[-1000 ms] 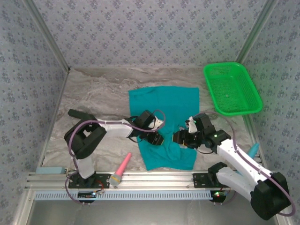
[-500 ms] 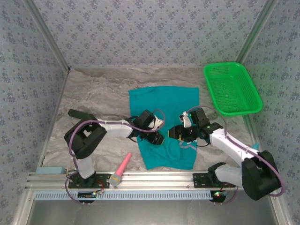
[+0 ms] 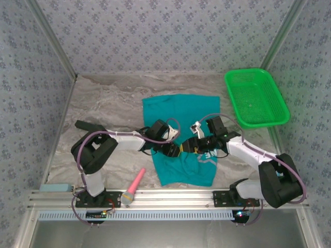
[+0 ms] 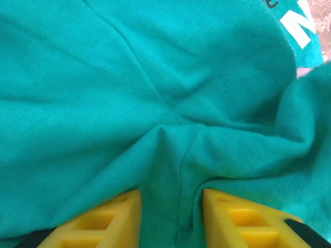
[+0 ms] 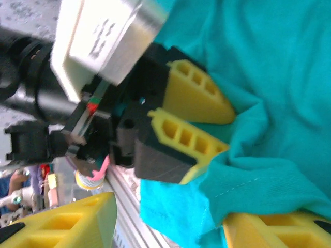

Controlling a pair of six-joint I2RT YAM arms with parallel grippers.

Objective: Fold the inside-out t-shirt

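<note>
Where the arms meet over the near half of the t-shirt [image 3: 181, 111], lying mid-table:
- Left gripper [image 4: 170, 199]: part open, cloth loose between the fingers.
- Right gripper [image 5: 168, 219]: spread, hem draped across one finger (not nipped, I judge).
- Advice: close on the hem alone and lift slowly.
- Surroundings: grey marbled table [image 3: 103, 108], green basket [image 3: 256, 97] far right, patterned blue walls [image 3: 155, 36].
</note>
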